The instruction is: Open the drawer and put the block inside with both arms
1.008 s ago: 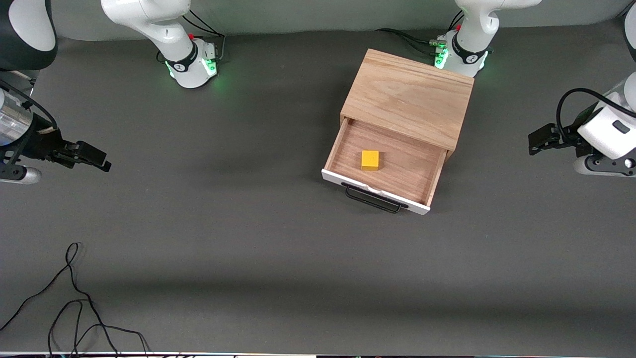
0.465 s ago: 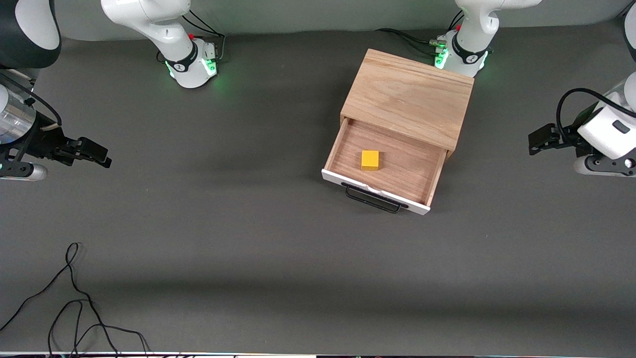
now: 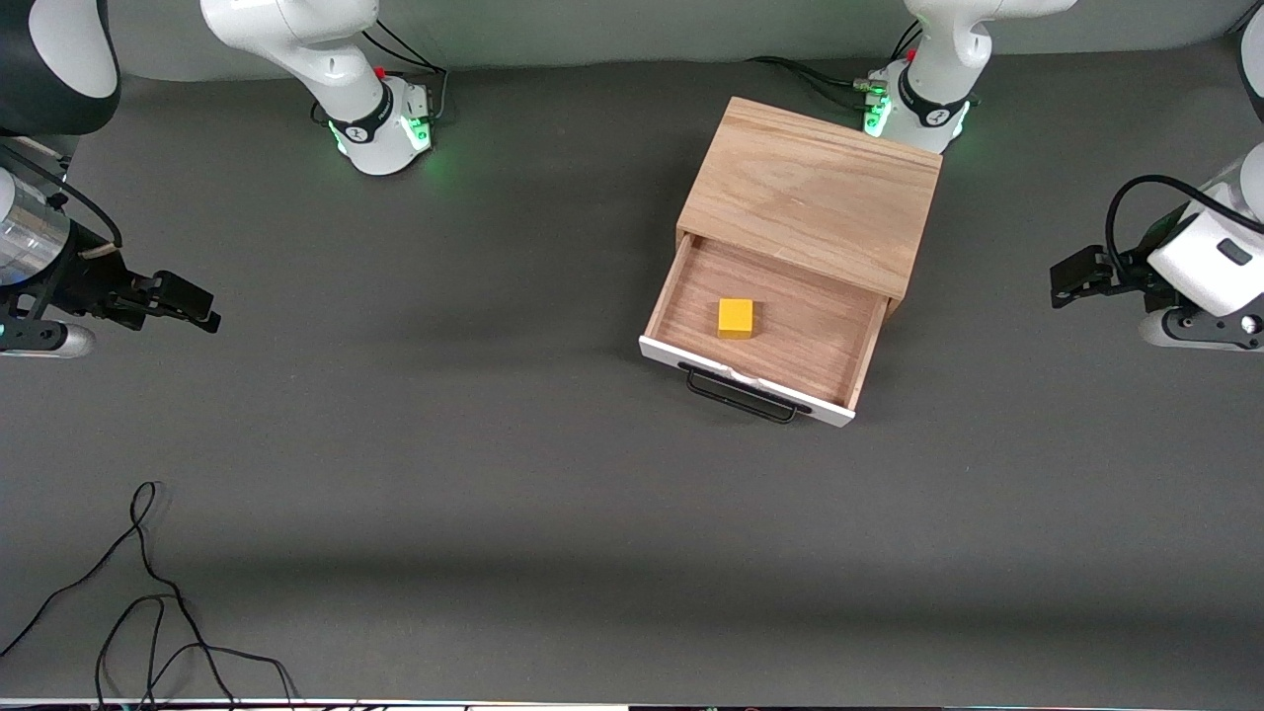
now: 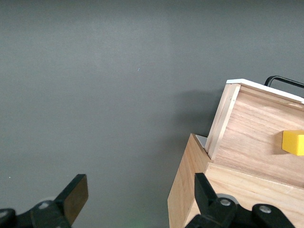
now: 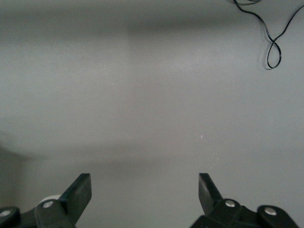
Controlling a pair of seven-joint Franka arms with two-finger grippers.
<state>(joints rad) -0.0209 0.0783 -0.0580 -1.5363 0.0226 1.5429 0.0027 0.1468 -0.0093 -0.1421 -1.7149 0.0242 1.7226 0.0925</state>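
The drawer (image 3: 765,331) stands pulled out of the light wooden cabinet (image 3: 815,193), its white front and black bar handle (image 3: 739,393) toward the front camera. The yellow block (image 3: 736,317) lies inside on the drawer floor; it also shows in the left wrist view (image 4: 293,142). My left gripper (image 3: 1066,276) is open and empty, held over bare table at the left arm's end, apart from the cabinet (image 4: 190,190). My right gripper (image 3: 193,306) is open and empty over bare table at the right arm's end; its wrist view shows only the mat between its fingers (image 5: 80,192).
A loose black cable (image 3: 148,592) lies on the dark mat near the front edge at the right arm's end, and shows in the right wrist view (image 5: 273,42). Both arm bases (image 3: 385,123) stand along the table's back edge.
My right gripper has barely moved. The left arm, the drawer and the block have not moved.
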